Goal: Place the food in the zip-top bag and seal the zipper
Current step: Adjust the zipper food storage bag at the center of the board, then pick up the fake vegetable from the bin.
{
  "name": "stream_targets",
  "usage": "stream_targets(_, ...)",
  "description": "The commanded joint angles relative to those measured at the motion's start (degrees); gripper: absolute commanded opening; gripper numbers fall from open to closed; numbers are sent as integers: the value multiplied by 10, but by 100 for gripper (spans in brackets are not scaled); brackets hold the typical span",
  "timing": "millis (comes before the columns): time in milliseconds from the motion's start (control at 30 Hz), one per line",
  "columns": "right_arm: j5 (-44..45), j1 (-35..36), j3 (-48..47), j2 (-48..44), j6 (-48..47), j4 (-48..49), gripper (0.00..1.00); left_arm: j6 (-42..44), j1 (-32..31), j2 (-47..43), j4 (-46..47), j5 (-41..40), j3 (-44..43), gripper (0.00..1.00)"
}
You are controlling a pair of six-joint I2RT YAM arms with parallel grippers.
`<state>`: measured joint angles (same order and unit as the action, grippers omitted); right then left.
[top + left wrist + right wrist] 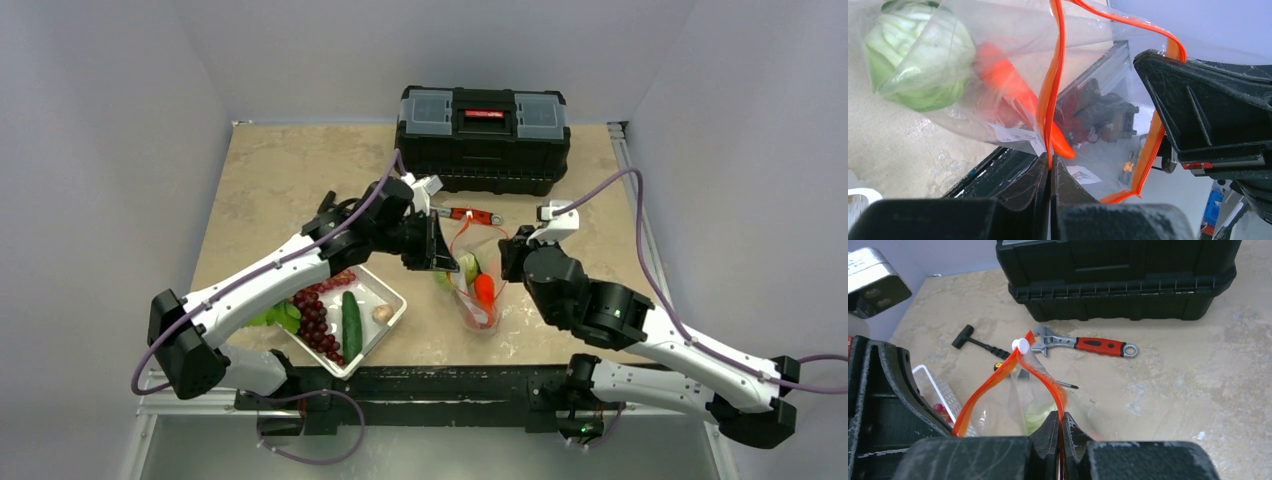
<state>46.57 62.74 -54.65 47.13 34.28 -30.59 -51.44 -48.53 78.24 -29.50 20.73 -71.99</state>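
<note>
The zip-top bag (478,312) sits just right of the worktop's (270,180) middle, nearer the near edge. Its long axis runs near edge to far edge, with the mouth lifted and pointing toward the far side.

The zipper (1053,90) is spread into an open loop. The left end effector (1050,167) is clamped tight on the left lip of the strip. The right end effector (1060,422) is pinched closed on the right lip, and the white slider (1021,344) sits at the loop's far end. Inside are the cabbage (918,57) and the carrot (1005,82).

Toward the near-left corner, the white basket (396,300) lies just beside the bag, holding the grapes (315,312) and the cucumber (351,325). A red-handled wrench (1098,346) lies close behind the mouth, and the toolbox (483,125) runs along the far edge. Bare surface shows toward the right edge and in the far-left corner.
</note>
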Motion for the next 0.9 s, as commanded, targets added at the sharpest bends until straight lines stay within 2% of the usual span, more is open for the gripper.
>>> stream_targets(0, 32, 2, 25, 7, 8, 13, 0, 14, 6, -6, -5, 3, 14, 0)
stream_targets(100, 32, 1, 32, 5, 14, 13, 0, 28, 11, -11, -25, -1, 4, 1)
stream_targets(133, 32, 1, 32, 2, 13, 14, 0, 34, 12, -15, -34, -6, -2, 7)
stream_targets(267, 39, 1, 26, -8, -1, 18, 0, 57, 17, -41, -61, -27, -16, 49)
stream_targets(333, 45, 1, 24, -11, -6, 17, 0, 65, 22, -61, -80, -43, -14, 61)
stream_targets(467, 52, 1, 27, -18, -11, 18, 0, 94, 28, -135, -128, -84, 10, 69)
stream_targets(567, 53, 1, 36, -25, -10, 20, 0, 112, 34, -201, -197, -141, 31, 75)
stream_targets(667, 53, 1, 45, -31, -20, 27, 0, 126, 46, -252, -272, -200, 50, 88)
stream_targets(767, 54, 1, 49, -29, -31, 34, 0, 117, 47, -278, -322, -246, 90, 90)
stream_targets(867, 58, 1, 57, -29, -37, 41, 0, 93, 47, -297, -310, -254, 154, 91)
